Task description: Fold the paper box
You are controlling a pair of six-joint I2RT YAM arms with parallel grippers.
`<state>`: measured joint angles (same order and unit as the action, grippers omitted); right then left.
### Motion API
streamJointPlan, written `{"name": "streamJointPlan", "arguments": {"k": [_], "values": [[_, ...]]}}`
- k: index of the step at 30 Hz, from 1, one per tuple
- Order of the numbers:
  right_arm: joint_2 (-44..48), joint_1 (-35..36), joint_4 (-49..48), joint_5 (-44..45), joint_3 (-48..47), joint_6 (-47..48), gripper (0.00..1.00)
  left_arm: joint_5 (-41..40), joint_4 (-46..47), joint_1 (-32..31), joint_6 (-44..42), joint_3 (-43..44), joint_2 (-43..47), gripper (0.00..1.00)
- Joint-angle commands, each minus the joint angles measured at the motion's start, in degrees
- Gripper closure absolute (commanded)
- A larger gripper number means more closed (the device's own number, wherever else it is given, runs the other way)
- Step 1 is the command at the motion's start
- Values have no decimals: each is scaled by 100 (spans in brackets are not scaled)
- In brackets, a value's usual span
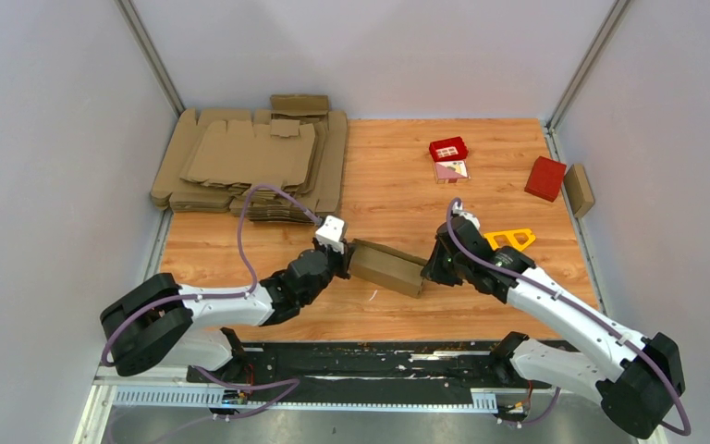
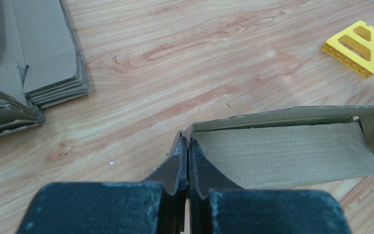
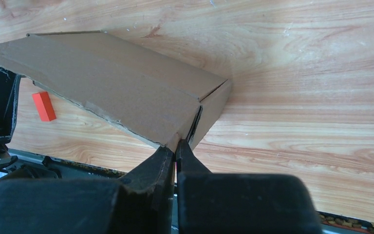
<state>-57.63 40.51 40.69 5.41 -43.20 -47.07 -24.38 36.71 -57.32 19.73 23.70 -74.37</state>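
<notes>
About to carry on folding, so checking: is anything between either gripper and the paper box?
Nothing visible. The left gripper and the right gripper are each shut on an end of the paper box. The yellow triangle and the stack of flat blanks lie apart from it.

We stretch both arms inward from their bases, forearms low and slanting toward each other so that the wrists nearly face one another. Our left hand [image 1: 340, 252] has its two fingers pressed together, pinching the left end of the paper box [image 1: 386, 266]. Our right hand [image 1: 434, 266] mirrors it, its fingers closed tight on the right end's upper corner.
</notes>
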Motion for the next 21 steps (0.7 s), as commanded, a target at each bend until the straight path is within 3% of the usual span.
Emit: {"name": "streamJointPlan", "arguments": {"k": [1, 13, 21], "values": [[-196, 11, -173, -272, 145, -250, 100, 80, -254, -86, 111, -256, -153, 100], [16, 10, 497, 173, -50, -47, 100, 78, -107, -84, 22, -536, 22, 100], [-51, 10, 613, 3, -122, -56, 100, 91, -251, -86, -48, -415, -37, 100]]}}
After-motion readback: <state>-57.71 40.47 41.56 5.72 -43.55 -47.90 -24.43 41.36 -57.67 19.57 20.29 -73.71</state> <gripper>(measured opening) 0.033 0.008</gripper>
